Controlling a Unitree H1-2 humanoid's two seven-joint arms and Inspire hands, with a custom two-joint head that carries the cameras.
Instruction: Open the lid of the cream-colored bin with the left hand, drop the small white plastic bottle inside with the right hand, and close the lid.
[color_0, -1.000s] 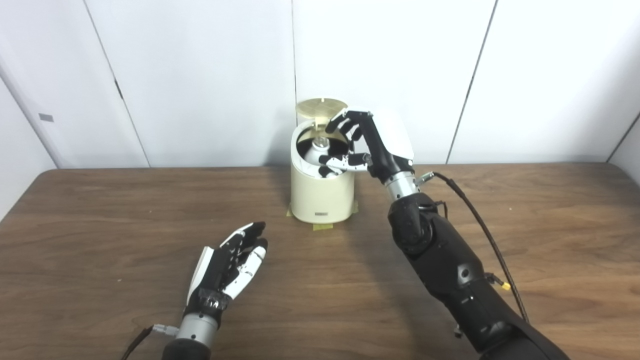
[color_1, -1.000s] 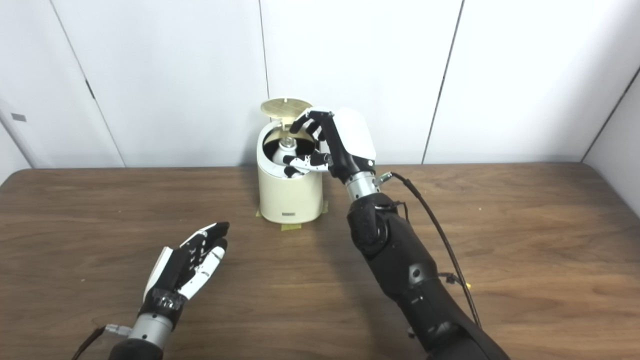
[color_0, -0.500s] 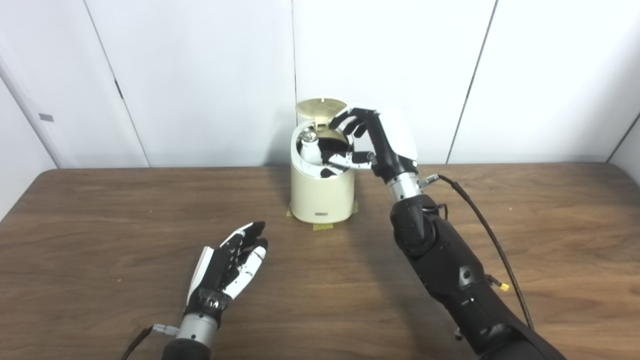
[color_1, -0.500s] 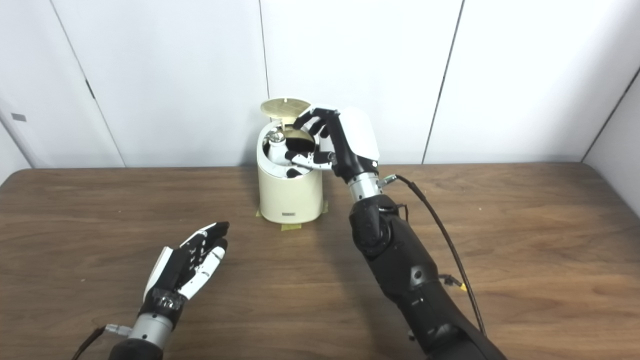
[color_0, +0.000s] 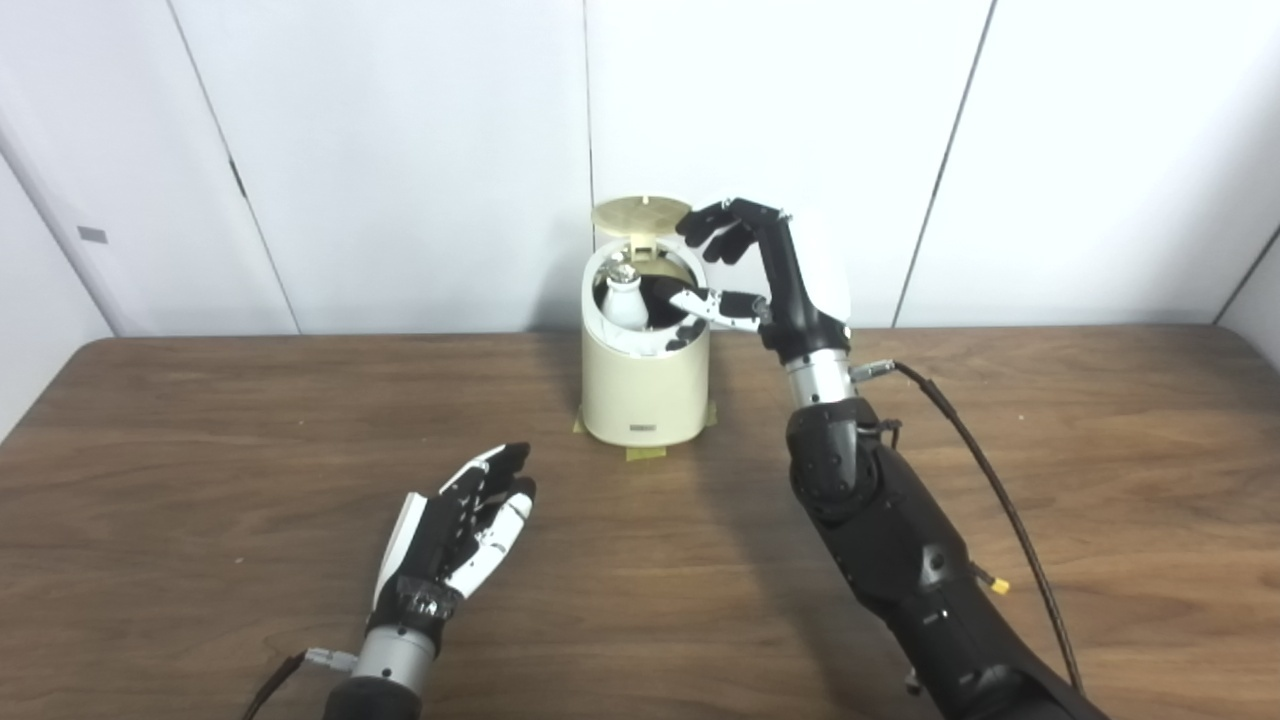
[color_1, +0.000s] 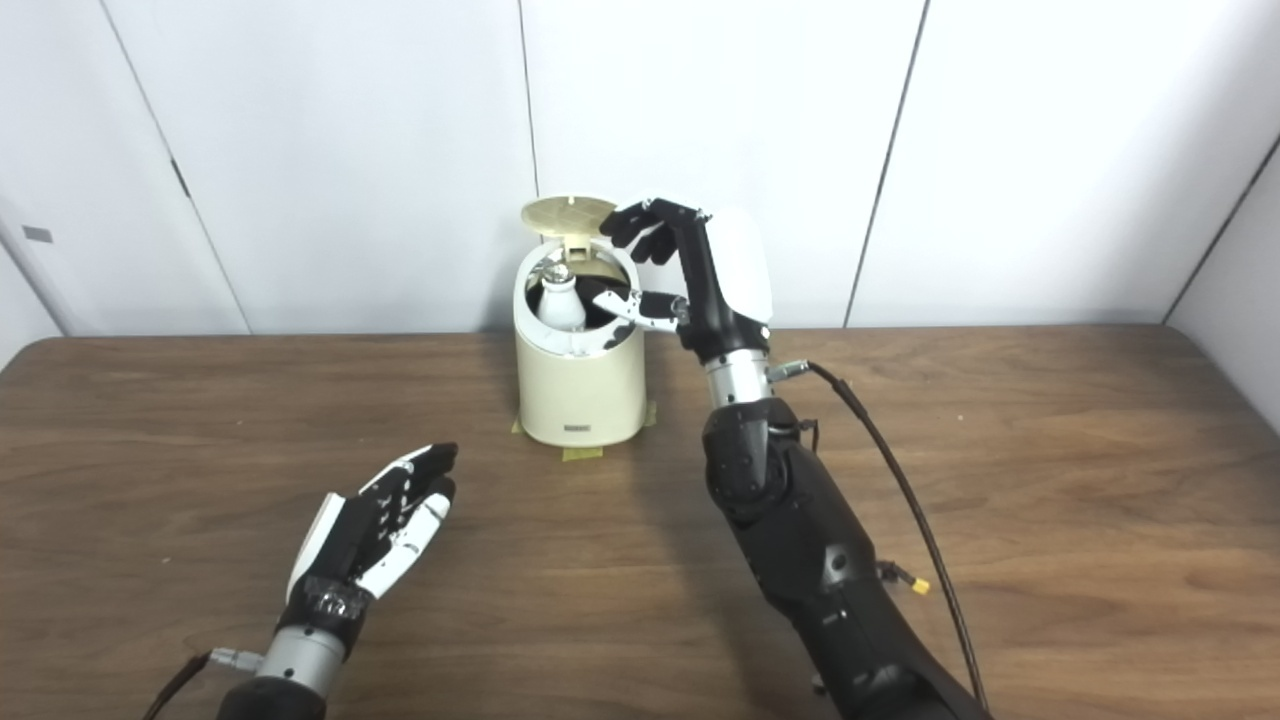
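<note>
1. left eye view: the cream bin (color_0: 645, 385) stands at the back of the wooden table (color_0: 200, 450), on bits of yellow tape (color_0: 645, 452). its lid (color_0: 641, 215) is tipped up at the rear.
2. left eye view: the small white bottle (color_0: 624, 298) sits inside the bin's mouth, leaning toward the left wall, cap up.
3. left eye view: the right hand (color_0: 775, 275) is just right of the rim, released, fingers spread and holding nothing; its thumb reaches over the opening, near the bottle, though i cannot tell if it touches.
4. right eye view: the left hand (color_1: 375, 530) lies low over the near table, well apart from the bin, fingers loose and straight, empty.
5. right eye view: a black cable (color_1: 880, 460) runs along the right arm (color_1: 800, 520) from the wrist.
</note>
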